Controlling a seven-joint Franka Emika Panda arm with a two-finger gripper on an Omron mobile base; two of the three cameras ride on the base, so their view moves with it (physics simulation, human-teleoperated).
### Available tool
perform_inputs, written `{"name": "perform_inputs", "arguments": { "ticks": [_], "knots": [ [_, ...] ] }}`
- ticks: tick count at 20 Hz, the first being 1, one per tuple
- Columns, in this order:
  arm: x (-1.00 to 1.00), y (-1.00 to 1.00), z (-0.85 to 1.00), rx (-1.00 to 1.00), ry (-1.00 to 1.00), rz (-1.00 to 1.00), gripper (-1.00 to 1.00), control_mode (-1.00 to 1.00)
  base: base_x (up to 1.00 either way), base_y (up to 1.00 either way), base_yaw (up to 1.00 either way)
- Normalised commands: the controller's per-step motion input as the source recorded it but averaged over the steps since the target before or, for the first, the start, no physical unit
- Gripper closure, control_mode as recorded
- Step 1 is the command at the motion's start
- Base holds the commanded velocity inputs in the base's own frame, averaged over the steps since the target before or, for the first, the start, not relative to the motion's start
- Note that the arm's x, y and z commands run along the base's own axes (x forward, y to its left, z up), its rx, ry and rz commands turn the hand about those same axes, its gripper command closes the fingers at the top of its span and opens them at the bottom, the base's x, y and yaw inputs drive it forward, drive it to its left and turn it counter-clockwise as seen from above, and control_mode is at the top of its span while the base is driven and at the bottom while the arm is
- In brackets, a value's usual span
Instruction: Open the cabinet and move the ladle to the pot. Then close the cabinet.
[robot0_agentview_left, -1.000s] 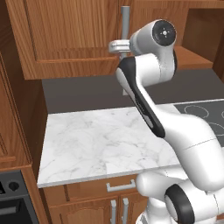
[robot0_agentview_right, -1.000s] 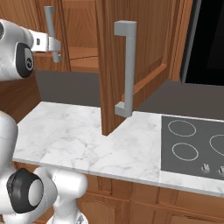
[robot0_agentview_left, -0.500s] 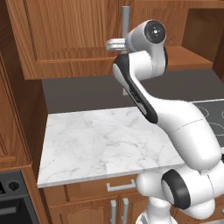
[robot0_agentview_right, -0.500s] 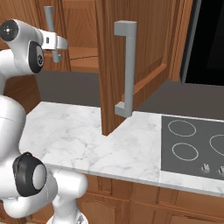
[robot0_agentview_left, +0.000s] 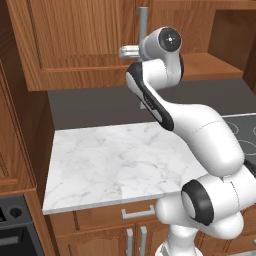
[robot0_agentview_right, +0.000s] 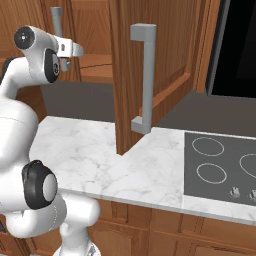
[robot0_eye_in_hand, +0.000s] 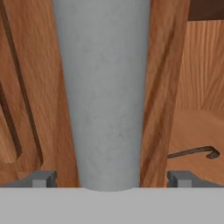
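Looking along the tool (robot0_eye_in_hand: 111, 179), I see its two fingertips (robot0_eye_in_hand: 41, 178) spread wide on either side of the left door's grey bar handle (robot0_eye_in_hand: 105, 96), apart from it and not gripping. That handle runs straight up and down, its long axis vertical, a plain matte grey bar standing off the warm brown wood. From my left base view the cabinet (robot0_agentview_left: 85, 45) hangs on the wall above the marble bench (robot0_agentview_left: 115, 160), its left door shut and showing a raised panel. From the right base view the right door (robot0_agentview_right: 155, 65) stands swung out towards me, edge-on, its own grey handle (robot0_agentview_right: 145, 75) also upright. Past the left door's edge, in the hand view, a thin dark ladle (robot0_eye_in_hand: 192, 152) lies flat on the cabinet's shelf, its hooked end pointing right. A dark cooktop (robot0_agentview_right: 220, 165) sits in the bench to the right.
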Motion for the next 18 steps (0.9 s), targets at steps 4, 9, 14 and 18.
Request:
{"name": "perform_inputs", "arguments": {
  "ticks": [4, 9, 14, 18],
  "knots": [
    [0.61, 0.0, -0.14, 0.0, 0.0, 0.02, -1.0, -1.0, 0.0, 0.0, 0.0],
    [0.66, 0.0, -0.14, 0.0, 0.0, 0.03, -1.0, -1.0, 0.0, 0.0, 0.0],
    [0.6, 0.04, -0.16, 0.0, 0.0, 0.05, 1.0, -1.0, 0.0, 0.0, 0.0],
    [0.38, 0.43, -0.16, 0.0, 0.0, 0.11, 1.0, -1.0, 0.0, 0.0, 0.0]
  ]
}}
